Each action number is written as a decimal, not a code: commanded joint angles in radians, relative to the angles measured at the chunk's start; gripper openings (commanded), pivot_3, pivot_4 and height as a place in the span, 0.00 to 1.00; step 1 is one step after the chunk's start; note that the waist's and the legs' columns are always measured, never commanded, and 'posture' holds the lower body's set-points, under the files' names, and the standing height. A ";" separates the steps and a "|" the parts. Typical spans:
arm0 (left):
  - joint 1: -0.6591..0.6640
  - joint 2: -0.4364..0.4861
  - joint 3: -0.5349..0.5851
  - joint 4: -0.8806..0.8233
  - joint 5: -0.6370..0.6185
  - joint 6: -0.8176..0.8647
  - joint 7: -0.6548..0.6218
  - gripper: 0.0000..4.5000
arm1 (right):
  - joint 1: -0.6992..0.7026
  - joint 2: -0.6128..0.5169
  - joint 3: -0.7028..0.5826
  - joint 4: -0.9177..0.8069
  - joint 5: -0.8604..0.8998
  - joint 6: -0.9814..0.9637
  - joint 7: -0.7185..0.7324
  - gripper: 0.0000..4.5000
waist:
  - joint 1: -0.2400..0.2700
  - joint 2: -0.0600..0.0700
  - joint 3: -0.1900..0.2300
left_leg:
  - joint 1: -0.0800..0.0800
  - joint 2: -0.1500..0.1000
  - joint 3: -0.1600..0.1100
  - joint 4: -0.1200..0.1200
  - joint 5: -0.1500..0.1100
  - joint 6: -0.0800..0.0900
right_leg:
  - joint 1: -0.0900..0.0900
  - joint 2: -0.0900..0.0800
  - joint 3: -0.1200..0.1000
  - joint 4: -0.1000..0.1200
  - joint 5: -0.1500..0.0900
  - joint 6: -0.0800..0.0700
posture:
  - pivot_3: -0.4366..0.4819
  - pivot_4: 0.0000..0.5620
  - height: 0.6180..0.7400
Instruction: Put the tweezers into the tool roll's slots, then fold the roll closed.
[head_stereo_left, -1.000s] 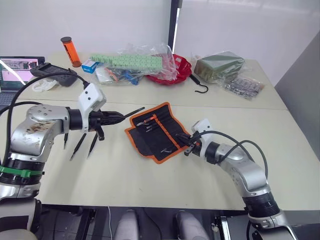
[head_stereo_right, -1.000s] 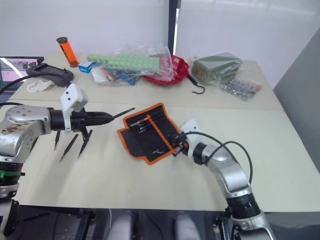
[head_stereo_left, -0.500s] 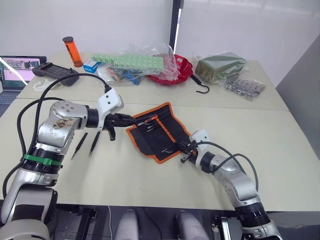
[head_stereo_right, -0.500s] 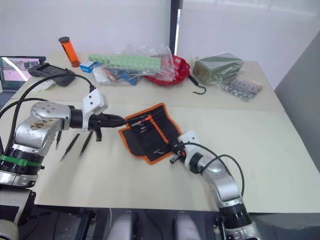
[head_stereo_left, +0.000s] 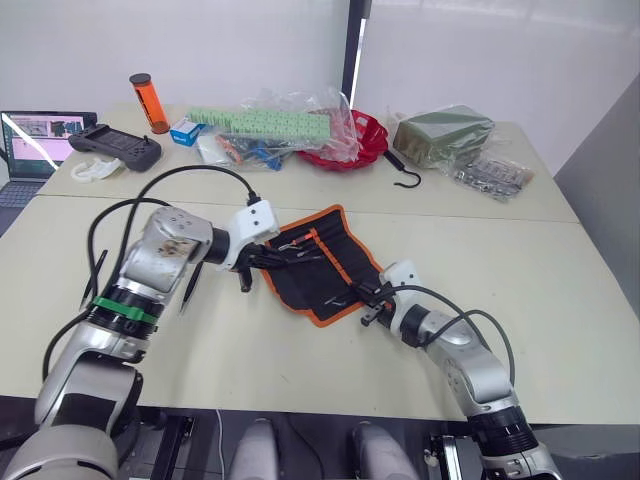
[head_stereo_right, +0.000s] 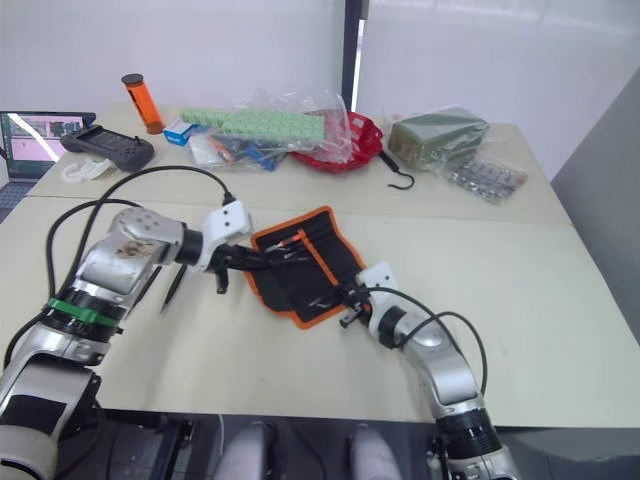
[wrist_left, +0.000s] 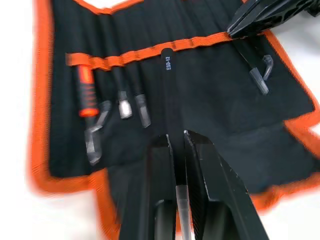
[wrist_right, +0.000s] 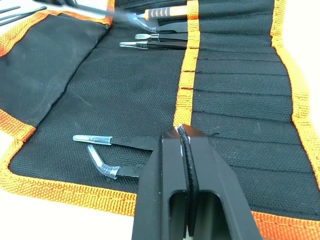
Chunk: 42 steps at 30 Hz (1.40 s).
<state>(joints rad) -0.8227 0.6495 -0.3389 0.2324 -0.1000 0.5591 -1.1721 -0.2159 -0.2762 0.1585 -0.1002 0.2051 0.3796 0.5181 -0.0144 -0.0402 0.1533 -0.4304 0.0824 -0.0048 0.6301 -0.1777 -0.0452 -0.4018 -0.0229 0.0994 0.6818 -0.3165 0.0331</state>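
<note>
The black fabric tool roll with bright orange edge trim (head_stereo_left: 318, 262) lies open and flat on the pale table (head_stereo_left: 560, 300), and the step in hand is the loading of its pockets. The left gripper (wrist_left: 176, 145) is clamped on one slim black pointed metal tweezer (wrist_left: 169, 95), whose far end reaches the orange band across the narrow black fabric slots (wrist_right: 235, 95) — it seems to be at the mouth of a slot, but how deep it sits I cannot tell. Several tools are already in the slots: an orange-handled one (wrist_left: 86, 89), two straight ones beside it, and two more with clear tips near the right gripper (wrist_right: 184, 131). This right gripper has its two fingers pressed together with nothing between them, and it rests on the roll near the orange band, as if to pin the fabric. More loose black tweezers (head_stereo_left: 192, 287) lie on the table beside the left arm, apart from the roll. The next move, I judge, calls for a straight push along the slot — without wrinkling the cloth — then a release, then the loose tweezers, and the folding last.
</note>
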 joint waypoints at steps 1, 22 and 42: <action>-0.053 -0.026 0.004 0.003 0.015 0.070 0.024 0.00 | 0.015 0.002 0.015 0.019 -0.021 0.010 -0.006 0.00 | -0.001 0.000 0.000 | 0.000 0.000 0.000 0.000 0.000 0.000 | 0.000 0.000 0.000 0.000 0.000 0.000 | 0.48 0.27 0.99; -0.118 -0.073 -0.034 0.065 0.068 0.210 0.040 0.00 | 0.021 0.012 0.024 0.022 -0.017 0.009 -0.012 0.00 | -0.004 0.000 0.000 | 0.000 0.000 -0.001 0.000 0.000 0.000 | 0.000 0.000 0.000 0.002 0.000 0.000 | 0.48 0.27 0.99; -0.212 -0.204 -0.065 0.249 0.127 0.105 0.073 0.00 | 0.016 0.017 0.049 0.026 -0.028 0.019 -0.004 0.00 | -0.004 0.000 0.000 | 0.000 -0.001 -0.002 0.001 0.000 0.000 | 0.001 0.000 0.000 0.002 0.000 0.000 | 0.48 0.27 0.99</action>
<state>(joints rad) -0.9986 0.4545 -0.4083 0.4784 0.0199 0.6943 -1.1054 -0.2155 -0.2622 0.1788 -0.0986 0.1935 0.3745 0.5106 -0.0184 -0.0399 0.1531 -0.4300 0.0817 -0.0069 0.6307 -0.1778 -0.0451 -0.4009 -0.0225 0.0992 0.6836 -0.3165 0.0332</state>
